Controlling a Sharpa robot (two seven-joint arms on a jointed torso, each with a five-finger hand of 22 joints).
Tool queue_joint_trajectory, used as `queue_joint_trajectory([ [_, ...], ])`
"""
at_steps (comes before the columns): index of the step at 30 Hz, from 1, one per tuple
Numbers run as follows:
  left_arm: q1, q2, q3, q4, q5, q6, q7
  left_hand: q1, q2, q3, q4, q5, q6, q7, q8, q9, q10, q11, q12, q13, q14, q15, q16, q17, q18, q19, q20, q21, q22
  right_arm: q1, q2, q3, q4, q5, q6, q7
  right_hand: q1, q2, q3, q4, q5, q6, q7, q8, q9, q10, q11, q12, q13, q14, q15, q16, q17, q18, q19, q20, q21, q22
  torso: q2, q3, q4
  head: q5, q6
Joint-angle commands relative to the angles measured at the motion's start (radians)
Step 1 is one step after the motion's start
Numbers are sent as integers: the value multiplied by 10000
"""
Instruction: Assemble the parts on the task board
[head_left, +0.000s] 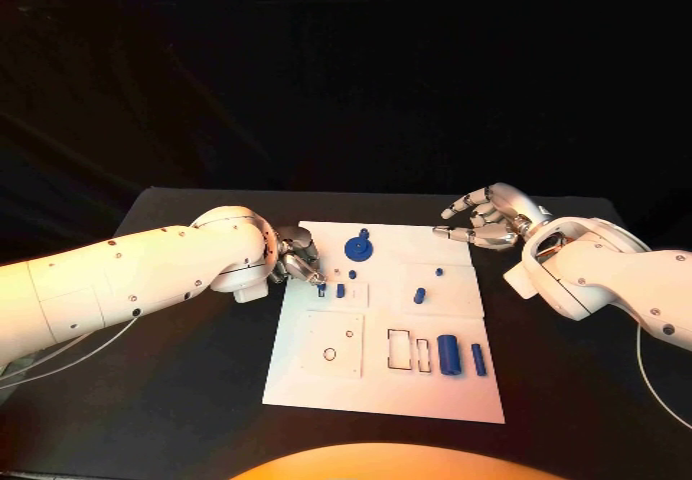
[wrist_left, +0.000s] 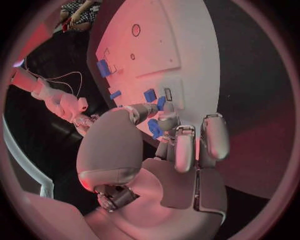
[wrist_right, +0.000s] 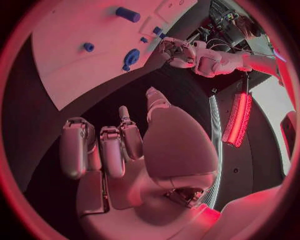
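Observation:
The white task board (head_left: 389, 395) lies in the middle of the table. My left hand (head_left: 296, 262) is at the board's left edge and pinches a small blue part (wrist_left: 154, 128) between thumb and finger, just above the board (wrist_left: 181, 45). Beside it a small blue peg (head_left: 340, 290) stands in the board. A blue disc-shaped part (head_left: 358, 245) lies near the far edge, and another peg (head_left: 420, 295) sits to the right. A blue cylinder (head_left: 450, 353) and a blue bar (head_left: 479, 358) lie at the near right. My right hand (head_left: 490, 222) hovers past the board's far right corner, fingers apart, holding nothing.
Two rectangular slots (head_left: 410, 352) and a round hole (head_left: 330, 354) are in the board's near half. Black table (head_left: 173, 400) surrounds the board on all sides. In the right wrist view the left hand (wrist_right: 178, 50) appears beyond the board (wrist_right: 69, 40).

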Motion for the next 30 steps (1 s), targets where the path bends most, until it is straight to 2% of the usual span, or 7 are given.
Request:
queue_joint_trajectory([
  [1,-15,10,-3,63,-255,-89,-27,-31,44,1938,-1948,41,91,-22,27,-5,46,-6,35,12,934,-94,52,2246,-61,53,-9,62,7,-7,-4,1,16,-70,76,91,-6,114,35,-22,62,-59,2,49,-13,-5,-24,-11,754,842,-98,-25,1775,-50,240,-70,-31,1478,-7,1,4,2,-17],
  [8,-36,-13,-17,134,-309,34,-144,-36,38,1941,-1952,54,97,-24,27,-5,55,-8,42,25,935,-96,53,2248,-63,61,-10,67,16,-7,-9,1,18,-70,83,89,-6,114,35,-22,62,-59,2,49,-13,-5,-24,-11,754,842,-98,-25,1775,-50,240,-70,-31,1478,-14,1,14,-19,-48],
  [21,-67,-16,-50,221,-575,77,-222,-44,30,1943,-1957,67,105,-26,26,-4,61,-11,41,26,933,-98,51,2242,-61,57,-12,64,10,-7,-9,1,18,-70,88,100,-1,113,39,-22,82,-65,1,61,-16,-1,-25,-8,756,838,-100,-31,1760,-48,238,-73,-40,1475,-11,1,-5,33,-49],
  [30,-145,-6,-64,248,-666,111,-232,-44,30,1943,-1957,67,105,-26,26,-4,61,-11,41,26,933,-98,51,2242,-61,57,-12,64,10,-7,-14,1,18,-70,96,99,-1,113,39,-22,82,-65,1,61,-16,-1,-25,-8,756,838,-100,-31,1760,-48,238,-73,-40,1475,-10,2,5,19,-54],
])
